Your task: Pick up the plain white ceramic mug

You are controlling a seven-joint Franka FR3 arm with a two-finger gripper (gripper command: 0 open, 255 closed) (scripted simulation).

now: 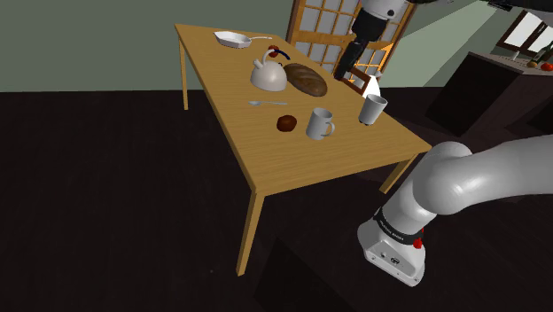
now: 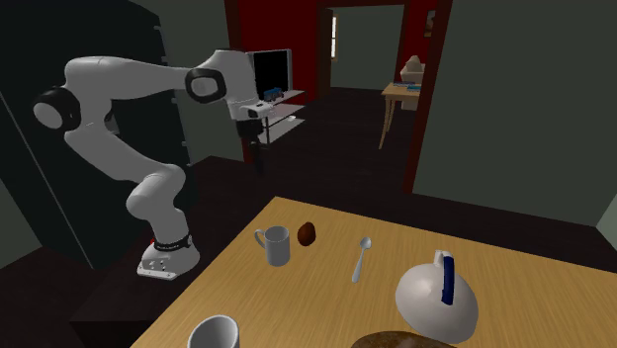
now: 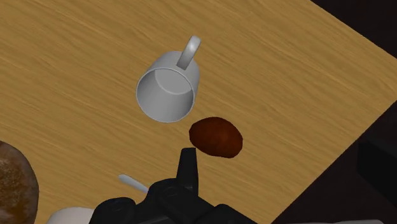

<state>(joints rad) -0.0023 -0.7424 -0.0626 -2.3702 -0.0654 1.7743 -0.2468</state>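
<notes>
Mug (image 1: 320, 123) stands upright on the table (image 1: 292, 164), just beside a dark brown bun (image 1: 285, 123), with a second cup (image 1: 373, 110) near its other side. The gripper (image 1: 341, 76) hangs high over the table, above the mug, its fingers pressed together on nothing.

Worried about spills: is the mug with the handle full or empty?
Empty: the wrist view looks straight into the upright mug and shows its bare inner bottom.
</notes>
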